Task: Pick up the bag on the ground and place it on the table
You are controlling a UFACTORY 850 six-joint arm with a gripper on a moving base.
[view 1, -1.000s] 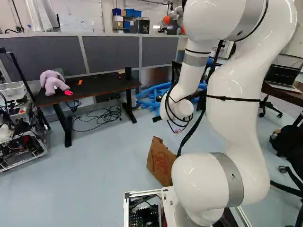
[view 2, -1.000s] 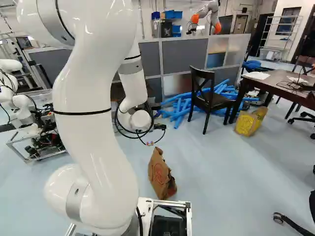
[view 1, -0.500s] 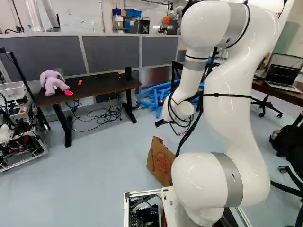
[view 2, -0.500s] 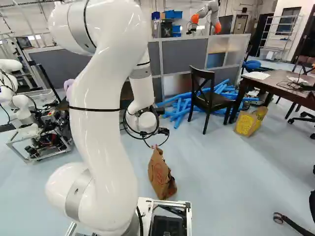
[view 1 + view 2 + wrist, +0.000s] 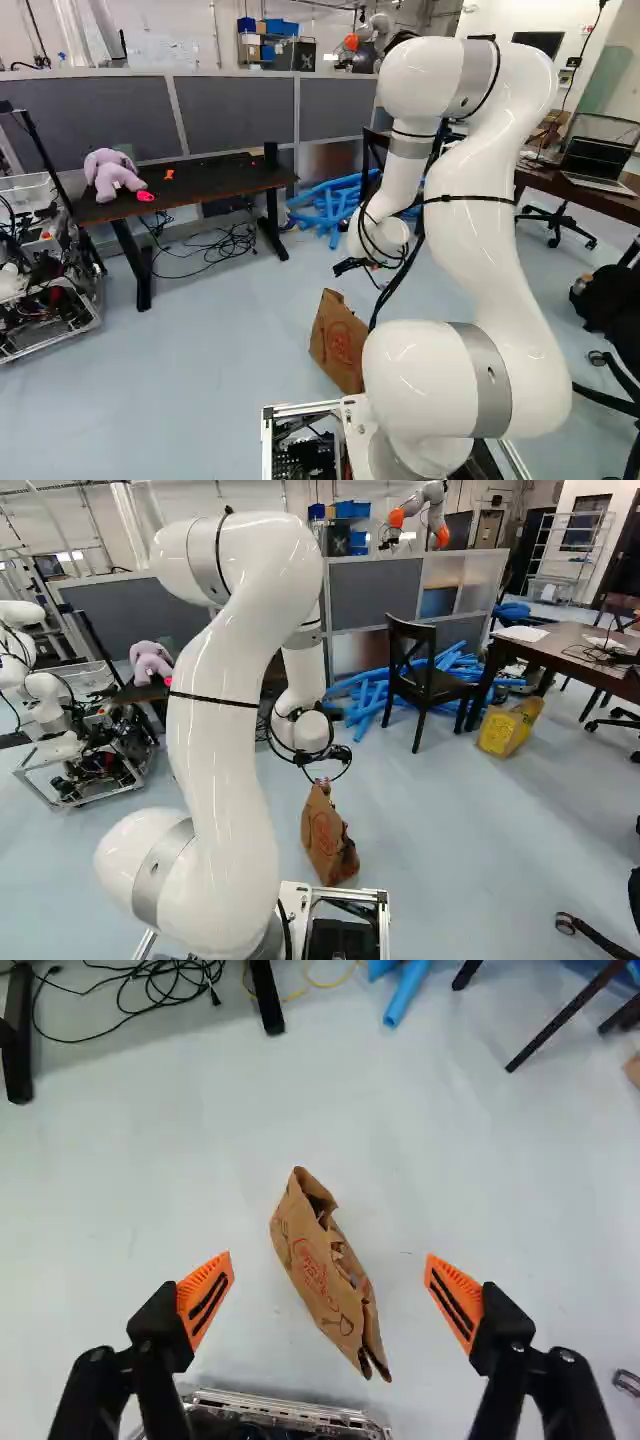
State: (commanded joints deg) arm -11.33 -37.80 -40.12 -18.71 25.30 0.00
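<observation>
My gripper hangs in the air above the brown paper bag in the right base view; its dark body also shows in the left base view. In the wrist view the gripper stands wide open, its orange pads far apart. Below and between them lies the bag on the floor, touched by neither finger. Its crumpled mouth is partly visible. The same bag stands just ahead of the base in the left base view. A dark table at that view's left holds a purple plush toy.
Cables lie under the dark table. Blue tubes and a black chair stand farther ahead. At the right base view's right are a brown table and yellow bag. Another robot is at its left.
The arm's upper part has come down, and in the right base view it has swung rightward, bringing the gripper over the bag. Base and bag have not moved.
</observation>
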